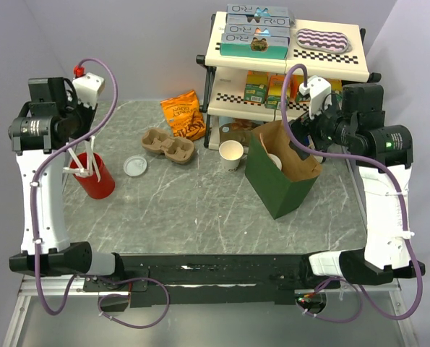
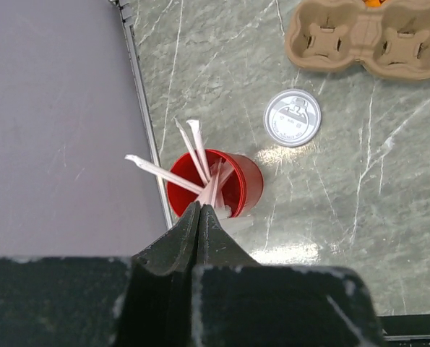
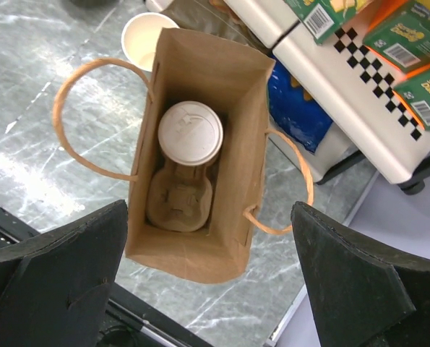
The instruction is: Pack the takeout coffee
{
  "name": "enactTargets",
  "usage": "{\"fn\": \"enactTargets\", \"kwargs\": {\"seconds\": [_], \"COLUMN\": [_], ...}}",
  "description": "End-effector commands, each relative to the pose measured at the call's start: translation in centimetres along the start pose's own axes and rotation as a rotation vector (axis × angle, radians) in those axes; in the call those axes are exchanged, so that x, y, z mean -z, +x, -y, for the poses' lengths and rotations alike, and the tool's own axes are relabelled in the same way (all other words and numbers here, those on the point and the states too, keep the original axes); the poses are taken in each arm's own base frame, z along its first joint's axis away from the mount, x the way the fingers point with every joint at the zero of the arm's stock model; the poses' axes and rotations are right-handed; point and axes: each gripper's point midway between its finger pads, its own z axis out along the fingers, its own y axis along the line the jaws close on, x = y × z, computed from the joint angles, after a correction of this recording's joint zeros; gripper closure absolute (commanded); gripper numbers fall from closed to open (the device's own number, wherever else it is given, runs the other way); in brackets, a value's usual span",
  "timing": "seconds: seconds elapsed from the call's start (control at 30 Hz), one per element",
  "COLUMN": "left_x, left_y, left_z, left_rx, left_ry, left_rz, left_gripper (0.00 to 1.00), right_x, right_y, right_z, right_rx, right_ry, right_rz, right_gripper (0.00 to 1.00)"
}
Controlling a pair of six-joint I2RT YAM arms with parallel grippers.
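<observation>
Sitting lidded in a pulp carrier inside the brown paper bag on the right of the table, the takeout coffee lies below the right gripper, whose jaws are spread wide and empty. At the left, the left gripper hangs closed tight over the red cup of straws.

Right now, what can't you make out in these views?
Takeout coffee: the right wrist view shows only its top; in the top view the bag wall hides nearly all of it.
Left gripper: in the left wrist view, the shut jaws cover whether any of the straws is pinched.
Carrier in the bag: in the right wrist view, the cup covers one slot.
</observation>
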Motion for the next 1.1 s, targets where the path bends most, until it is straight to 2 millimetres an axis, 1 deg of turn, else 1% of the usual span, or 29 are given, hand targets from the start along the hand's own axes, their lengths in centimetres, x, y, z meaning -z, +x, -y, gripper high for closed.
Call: {"fn": "enactTargets", "kwargs": {"seconds": [0.0, 0.07, 0.1, 0.13, 0.2, 0.27, 0.3, 0.33, 0.37, 0.4, 0.47, 0.6, 0.63, 0.67, 0.7, 0.73, 0.8, 0.83, 0.87, 0.9, 0.97, 1.0, 1.03, 1.07], "left_x": [-0.5, -1.5, -1.9, -2.5, -3.5, -4.0, -4.5, -4.6, -4.7, -4.9, -4.8, -5.0, -4.8, -4.5, -4.0, -3.0, -2.1, -1.4, -2.1, -2.4, -4.7, -5.5, -6.7, -7.6], "left_y": [-1.4, -0.7, -0.9, -0.2, 0.5, 1.1, 1.6, 1.8, 1.8, 2.2, 2.3, 2.9, 2.8, 2.9, 2.1, 1.7, 2.3, 2.2, 3.6, 4.1, 6.3, 6.9, 7.7, 8.7], "left_z": [-1.4, -1.4, -1.6, -1.5, -1.5, -1.4, -1.3, -1.1, -0.7, -0.5, -0.2, 0.2, 0.3, 0.9, 2.2, 3.2, 5.6, 7.2, 8.4, 9.9, 10.8, 11.5, 11.2, 11.4], "left_rx": [0.006, 0.010, 0.009, 0.010, 0.008, 0.009, 0.013, 0.011, 0.007, 0.006, 0.009, 0.009, 0.001, -0.005, -0.021, -0.067, -0.100, -0.129, -0.122, -0.137, -0.136, -0.127, -0.125, -0.121], "left_ry": [-0.056, -0.054, -0.061, -0.057, -0.055, -0.052, -0.047, -0.040, -0.016, -0.008, 0.001, 0.014, 0.023, 0.054, 0.131, 0.188, 0.307, 0.384, 0.421, 0.458, 0.452, 0.452, 0.417, 0.413], "left_rz": [0.047, 0.026, 0.038, 0.020, 0.007, -0.003, -0.019, -0.023, -0.020, -0.031, -0.027, -0.037, -0.030, -0.028, 0.013, 0.050, 0.071, 0.112, 0.072, 0.050, -0.049, -0.079, -0.122, -0.158], "left_gripper": [0.99, 0.99, 0.99, 0.99, 0.99, 0.99, 0.97, 0.90, 0.78, 0.74, 0.63, 0.58, 0.57, 0.53, 0.52, 0.51, 0.41, 0.35, 0.34, 0.35, 0.36, 0.36, 0.36, 0.36], "right_x": [0.5, 0.4, 0.3, 0.3, 0.2, 0.1, 0.0, -0.1, -0.2, -0.3, -0.4, -0.6, -0.6, -0.7, -0.6, -0.6, -0.7, -0.7, -0.8, -0.8, -0.9, -0.8, -0.8, -0.8], "right_y": [-1.4, -1.2, -1.2, -1.1, -1.1, -1.0, -0.9, -0.8, -0.8, -0.8, -0.8, -1.0, -1.1, -1.0, -1.2, -1.2, -1.0, -1.0, -1.0, -0.9, -0.9, -0.9, -0.8, -0.7], "right_z": [-0.2, -0.1, -0.2, 0.0, 0.0, 0.0, 0.0, 0.0, 0.0, 0.0, 0.0, 0.0, 0.0, 0.1, 0.1, 0.1, 0.0, 0.0, 0.0, 0.0, 0.1, 0.2, 0.3, 0.3], "right_rx": [-0.009, -0.008, -0.007, -0.005, -0.005, -0.005, -0.005, -0.006, -0.006, -0.009, -0.009, -0.011, -0.011, -0.013, -0.011, -0.011, -0.014, -0.016, -0.014, -0.014, -0.014, -0.013, -0.012, -0.012], "right_ry": [-0.014, -0.014, -0.015, -0.011, -0.010, -0.011, -0.013, -0.015, -0.017, -0.019, -0.021, -0.025, -0.025, -0.025, -0.026, -0.026, -0.029, -0.030, -0.030, -0.029, -0.026, -0.019, -0.014, -0.013], "right_rz": [0.052, 0.046, 0.046, 0.041, 0.039, 0.036, 0.032, 0.027, 0.026, 0.024, 0.023, 0.023, 0.023, 0.020, 0.025, 0.025, 0.020, 0.017, 0.017, 0.017, 0.014, 0.012, 0.007, 0.006], "right_gripper": [0.00, 0.00, 0.00, 0.00, 0.00, 0.00, 0.00, 0.00, 0.00, 0.00, 0.00, 0.00, 0.00, 0.00, 0.00, 0.00, 0.00, 0.00, 0.00, 0.00, 0.00, 0.00, 0.00, 0.00]}}
